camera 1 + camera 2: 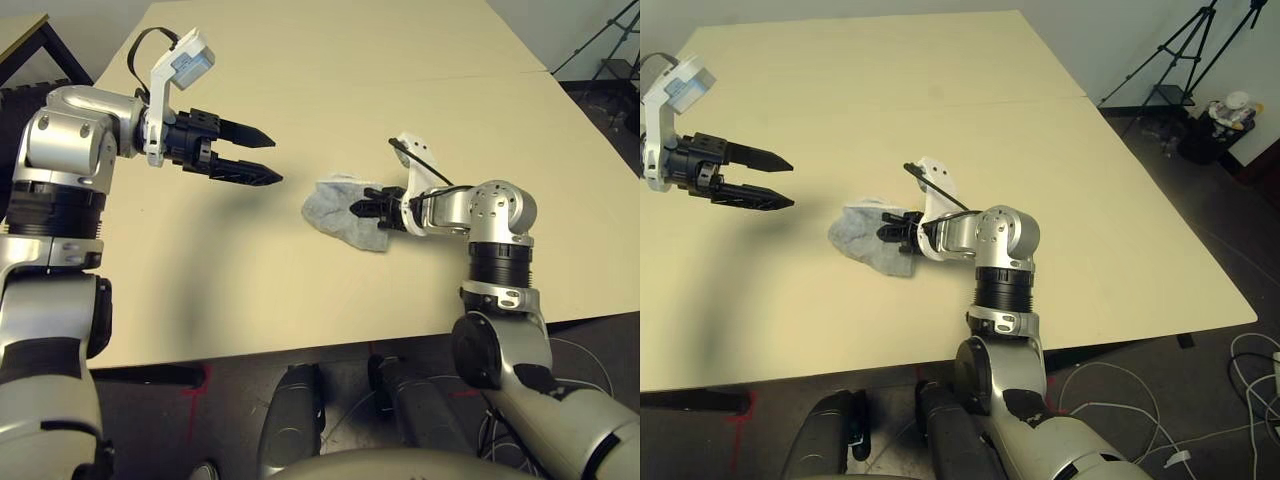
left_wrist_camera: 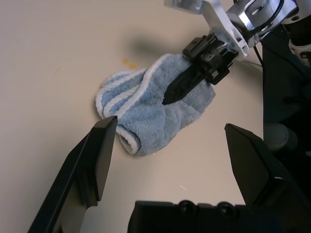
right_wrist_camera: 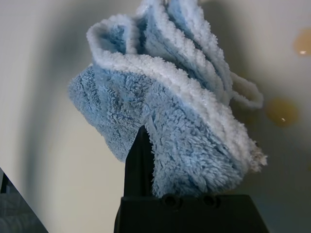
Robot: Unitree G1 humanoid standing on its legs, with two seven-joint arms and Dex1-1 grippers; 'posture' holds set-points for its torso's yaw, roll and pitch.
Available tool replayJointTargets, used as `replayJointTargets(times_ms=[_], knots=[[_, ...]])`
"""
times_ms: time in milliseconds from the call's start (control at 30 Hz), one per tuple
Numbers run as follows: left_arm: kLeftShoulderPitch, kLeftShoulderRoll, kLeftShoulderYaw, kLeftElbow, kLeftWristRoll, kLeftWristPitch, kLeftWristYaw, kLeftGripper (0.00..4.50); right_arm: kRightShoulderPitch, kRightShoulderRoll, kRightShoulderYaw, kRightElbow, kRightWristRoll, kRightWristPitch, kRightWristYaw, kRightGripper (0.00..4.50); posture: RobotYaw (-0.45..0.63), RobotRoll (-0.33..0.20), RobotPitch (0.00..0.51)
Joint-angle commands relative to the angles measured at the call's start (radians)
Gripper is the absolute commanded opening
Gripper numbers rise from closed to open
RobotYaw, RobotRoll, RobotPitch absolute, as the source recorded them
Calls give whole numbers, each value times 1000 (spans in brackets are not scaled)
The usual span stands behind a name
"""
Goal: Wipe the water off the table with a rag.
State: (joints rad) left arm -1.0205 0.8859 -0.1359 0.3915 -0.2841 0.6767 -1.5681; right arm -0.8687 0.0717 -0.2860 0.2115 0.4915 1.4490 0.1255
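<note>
The right gripper [image 1: 362,208] is clamped on the crumpled grey-blue rag [image 1: 338,210], which lies on the beige table [image 1: 330,80]; orange water droplets [image 3: 281,111] sit just beside the rag; the left gripper [image 1: 262,158] hovers well apart, jaws spread wide and empty.

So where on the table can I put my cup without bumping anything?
The far half of the table beyond its seam is bare, and so is the right side past the right arm. Crowded: the middle, where the right gripper presses the rag, facing the raised left gripper.
</note>
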Motion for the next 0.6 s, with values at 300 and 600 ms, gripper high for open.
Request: replayJointTargets(times_ms=[300,600], knots=[[28,-15,-9,-12,-7,3,-1,4500,-60,-166,-40,268,-116,-412,-76,8,-31,0,173],[19,-17,-14,7,0,-9,-9,4500,-118,-357,-87,417,-145,-566,-112,8,-38,0,177]])
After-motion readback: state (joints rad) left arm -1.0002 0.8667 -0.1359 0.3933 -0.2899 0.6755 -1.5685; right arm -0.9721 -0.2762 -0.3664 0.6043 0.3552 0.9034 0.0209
